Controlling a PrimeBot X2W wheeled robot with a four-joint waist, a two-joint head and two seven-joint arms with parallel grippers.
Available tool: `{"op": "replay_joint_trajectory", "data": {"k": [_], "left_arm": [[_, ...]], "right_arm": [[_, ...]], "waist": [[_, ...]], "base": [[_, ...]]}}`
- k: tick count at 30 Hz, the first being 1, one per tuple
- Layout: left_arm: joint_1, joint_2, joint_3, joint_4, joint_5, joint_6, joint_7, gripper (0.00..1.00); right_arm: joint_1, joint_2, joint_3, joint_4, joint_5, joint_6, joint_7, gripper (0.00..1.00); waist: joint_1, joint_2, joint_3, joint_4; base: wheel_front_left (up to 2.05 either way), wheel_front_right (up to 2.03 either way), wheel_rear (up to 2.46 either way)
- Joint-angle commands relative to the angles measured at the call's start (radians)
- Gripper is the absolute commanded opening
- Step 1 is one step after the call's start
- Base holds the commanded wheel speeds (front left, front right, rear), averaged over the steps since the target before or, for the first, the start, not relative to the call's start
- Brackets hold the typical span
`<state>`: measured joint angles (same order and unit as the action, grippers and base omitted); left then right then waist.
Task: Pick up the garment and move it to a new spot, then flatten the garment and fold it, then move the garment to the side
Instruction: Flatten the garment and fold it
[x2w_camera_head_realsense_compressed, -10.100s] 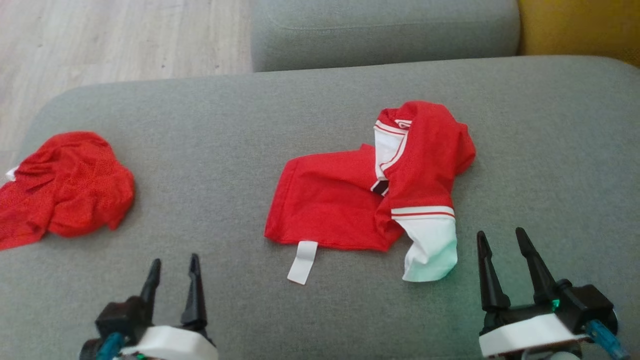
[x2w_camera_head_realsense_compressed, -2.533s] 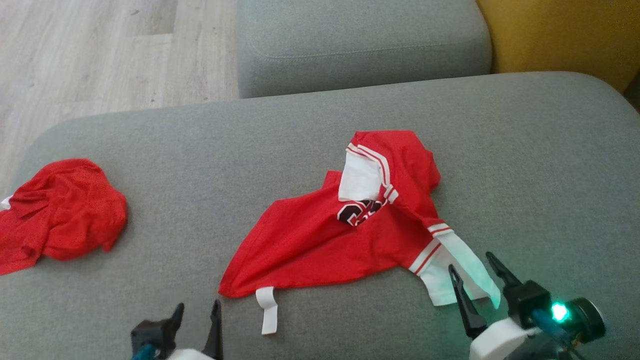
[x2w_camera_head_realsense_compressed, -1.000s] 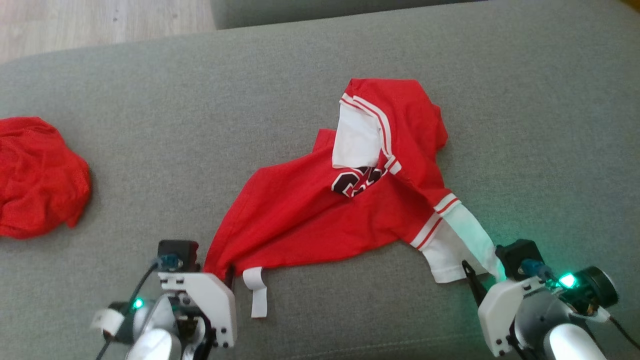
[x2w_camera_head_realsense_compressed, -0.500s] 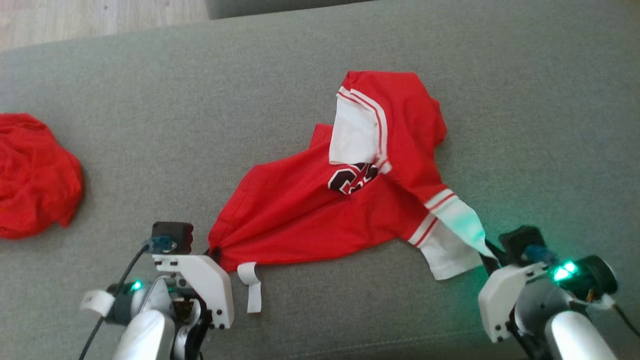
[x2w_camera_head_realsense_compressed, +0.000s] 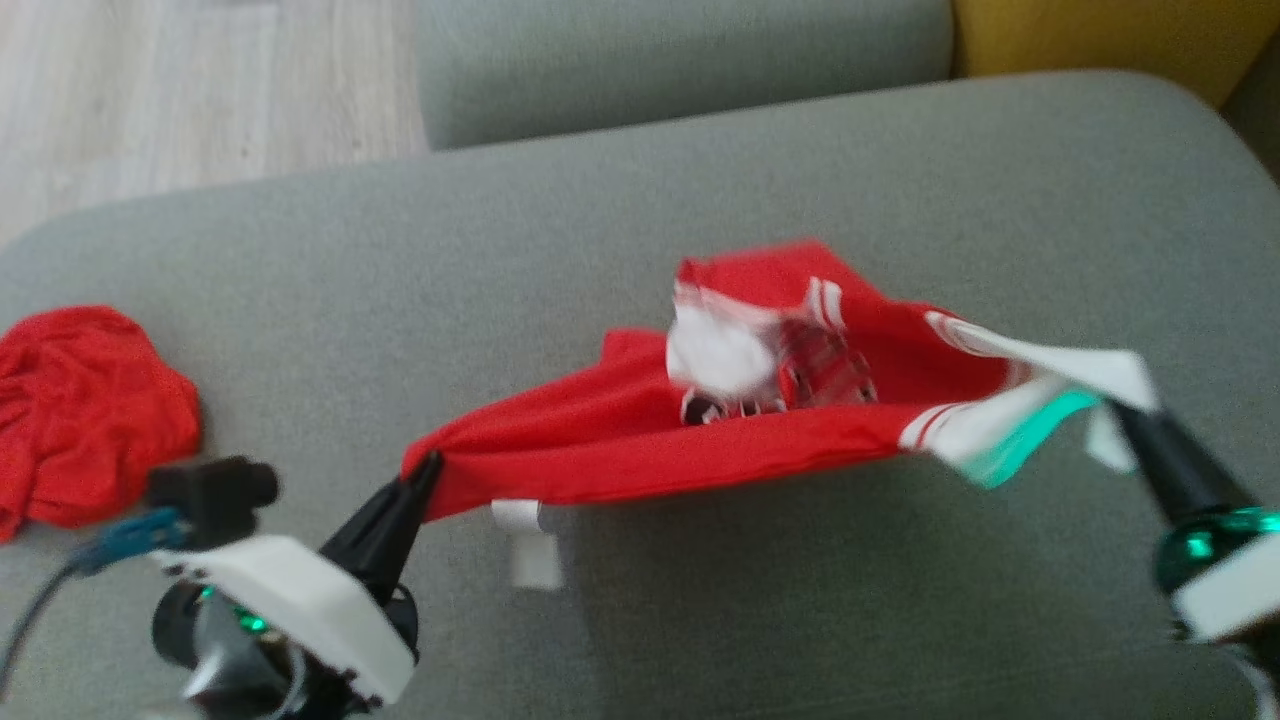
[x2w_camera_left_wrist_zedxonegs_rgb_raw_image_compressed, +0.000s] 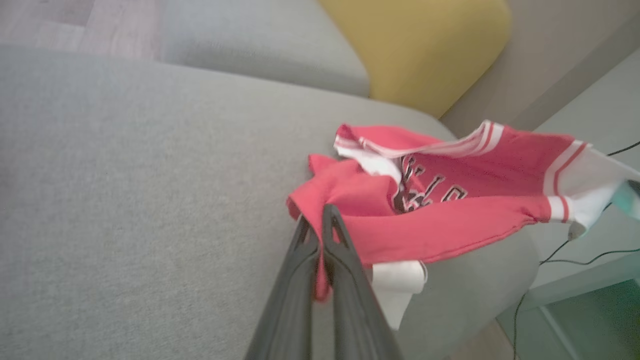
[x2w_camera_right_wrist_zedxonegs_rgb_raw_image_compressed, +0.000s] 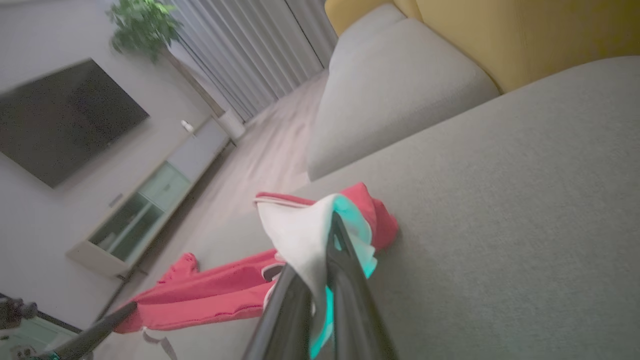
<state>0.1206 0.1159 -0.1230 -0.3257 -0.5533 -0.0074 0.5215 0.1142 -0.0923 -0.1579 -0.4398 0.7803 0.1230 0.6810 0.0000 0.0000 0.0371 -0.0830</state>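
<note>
Jersey (x2w_camera_head_realsense_compressed: 640, 460) stretched taut; left tool (x2w_camera_head_realsense_compressed: 425, 465) pinches hem (x2w_camera_head_realsense_compressed: 560, 485), right tool (x2w_camera_head_realsense_compressed: 1122, 412) pinches sleeve (x2w_camera_head_realsense_compressed: 1040, 360).

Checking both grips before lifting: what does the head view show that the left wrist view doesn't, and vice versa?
Head view adds: the crumpled red cloth at the sofa's left end, and a clear look at the right gripper shut on the white sleeve. Left wrist view adds: the shirt's dark lettering, sharp, and a black cable beyond the sofa. Both: the left gripper shut on the shirt's red corner, the white tag hanging.
</note>
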Motion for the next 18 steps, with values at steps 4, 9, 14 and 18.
{"op": "replay_joint_trajectory", "data": {"k": [4,9,14,18], "left_arm": [[-0.008,-0.004,0.075,-0.227,-0.105,0.015,0.037,0.00],[-0.030,-0.009,0.080,-0.368,-0.163,0.028,0.072,0.00],[-0.071,-0.001,0.081,-0.427,-0.173,0.037,0.099,0.00],[-0.114,-0.003,0.090,-0.450,-0.184,0.053,0.112,0.00]], "right_arm": [[-0.027,0.035,-0.092,-0.138,0.186,0.008,0.070,0.00],[-0.023,0.041,-0.142,-0.187,0.381,0.008,0.071,0.00],[-0.001,0.042,-0.159,-0.180,0.446,0.008,0.033,0.00],[0.007,0.042,-0.174,-0.142,0.456,0.008,-0.018,0.00]], "waist": [[0.0000,0.0000,-0.053,0.002],[0.0000,0.0000,-0.070,-0.001],[0.0000,0.0000,-0.071,-0.005],[0.0000,0.0000,-0.054,-0.007]], "base": [[0.00,0.00,0.00],[0.00,0.00,0.00],[0.00,0.00,0.00],[0.00,0.00,0.00]]}}
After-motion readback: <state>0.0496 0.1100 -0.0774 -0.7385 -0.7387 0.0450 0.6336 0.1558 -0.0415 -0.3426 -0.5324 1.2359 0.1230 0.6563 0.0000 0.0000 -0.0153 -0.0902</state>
